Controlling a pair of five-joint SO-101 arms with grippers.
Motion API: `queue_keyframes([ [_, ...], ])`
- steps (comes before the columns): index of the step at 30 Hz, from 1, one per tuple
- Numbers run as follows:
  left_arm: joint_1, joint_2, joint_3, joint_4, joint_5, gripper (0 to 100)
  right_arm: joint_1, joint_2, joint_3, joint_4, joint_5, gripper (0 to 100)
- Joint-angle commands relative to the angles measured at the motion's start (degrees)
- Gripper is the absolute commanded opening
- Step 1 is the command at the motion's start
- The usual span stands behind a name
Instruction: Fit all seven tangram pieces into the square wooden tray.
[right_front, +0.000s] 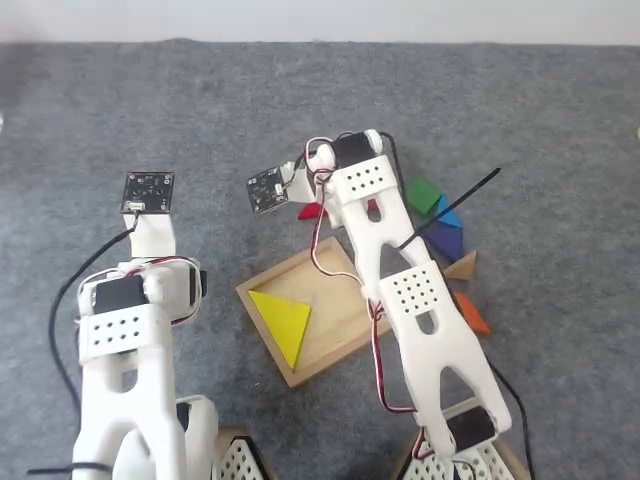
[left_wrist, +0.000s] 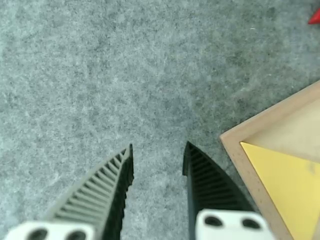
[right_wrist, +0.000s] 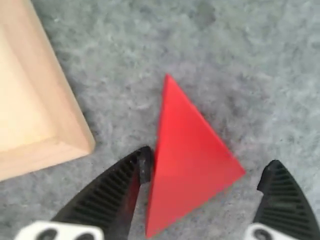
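**Ann:** Where is the piece you're after?

**Me:** The red triangle (right_wrist: 187, 150) lies flat on the counter (right_wrist: 250, 60), between my right fingers (right_wrist: 131, 176). They are spread wide and grip nothing. One tip sits at the triangle's long edge, touching it or nearly so. The other stands apart from the opposite corner.

**Ann:** And the tray?

**Me:** The tray (right_wrist: 45, 127) is just outside that first finger, with its corner close by. My left fingers (left_wrist: 201, 172) hang released over bare counter. The tray's corner is just beside one of them, and the yellow triangle (left_wrist: 285, 175) is already lying inside.

**Ann:** How do you make this pinch a good one?

**Me:** I'd centre first. The piece sits nearer one finger, so I judge that closing from here would shove it sideways before the other tip arrives. An edge against a corner is also a poor hold, because the triangle could pivot out. I'd turn the wrist until both tips meet it squarely, go low because the piece is thin, and squeeze gently. I'd also keep that near finger off the tray's rim.

**Ann:** What's left after that?

**Me:** Green (right_front: 423, 195), blue (right_front: 448, 215), purple (right_front: 447, 240), tan (right_front: 463, 266) and orange (right_front: 472, 313) pieces wait beyond my right fingers, on the side away from my left ones.

**Ann:** Any labels or writing?

**Me:** None I can read on the pieces or the tray.
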Motion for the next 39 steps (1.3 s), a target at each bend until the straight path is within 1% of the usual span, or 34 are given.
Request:
queue_keyframes([
  [1,0.26,-1.58,-0.31,-0.62,0.35,17,3.74,-0.13,-0.53,2.33,-0.70,34.6],
  [19,0.26,-1.58,-0.31,-0.62,0.44,17,2.59,2.51,-0.53,2.33,-0.44,34.2],
  [25,0.26,-1.58,-0.31,-0.62,0.44,17,2.33,2.59,-0.53,2.33,-0.44,28.6],
  [39,0.26,-1.58,-0.31,-0.62,0.44,17,2.51,2.33,-0.53,2.42,-0.88,28.8],
])
